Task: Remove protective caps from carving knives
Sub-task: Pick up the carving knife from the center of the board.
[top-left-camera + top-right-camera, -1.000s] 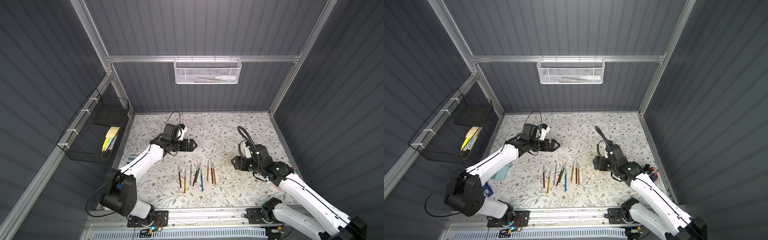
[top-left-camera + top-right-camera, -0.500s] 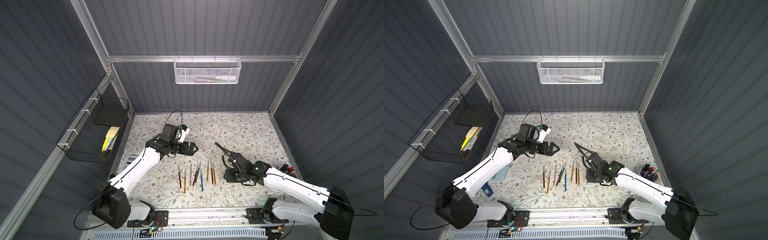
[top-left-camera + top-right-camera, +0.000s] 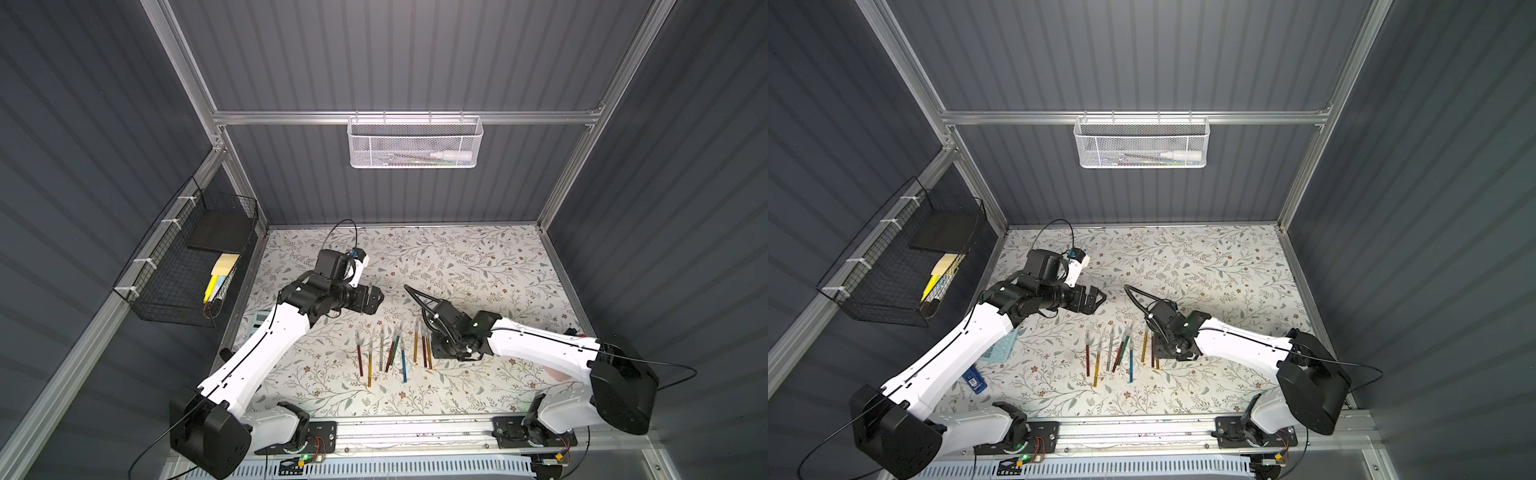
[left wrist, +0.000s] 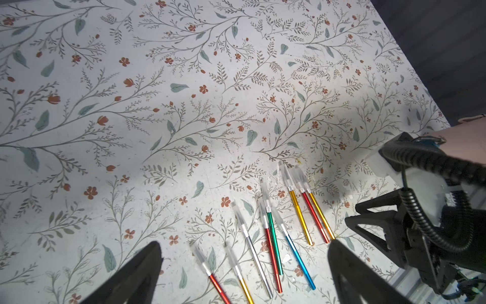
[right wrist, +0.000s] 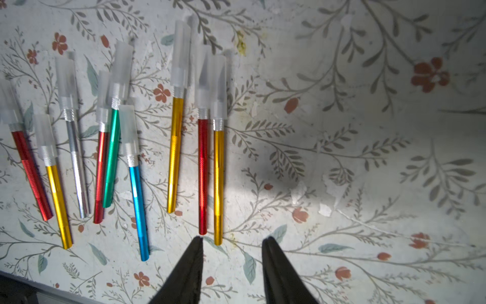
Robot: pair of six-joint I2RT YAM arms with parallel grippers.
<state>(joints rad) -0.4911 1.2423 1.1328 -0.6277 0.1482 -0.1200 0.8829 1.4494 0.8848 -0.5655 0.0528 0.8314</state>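
While the capped carving knives lie in a row near the front edge of the worktop, your half-parted, empty right gripper lines up on the tail of the end gold knife; next, clamp it and bring the wide-open left gripper to its protective cap.

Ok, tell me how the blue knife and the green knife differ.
Colour: the blue knife has a blue handle, the green knife a green one. Place: the green knife lies closer to the back wall than the blue knife. Contact: the green knife's handle rests against a red knife; the blue knife's handle lies clear of the others. Both lie flat with clear caps on.
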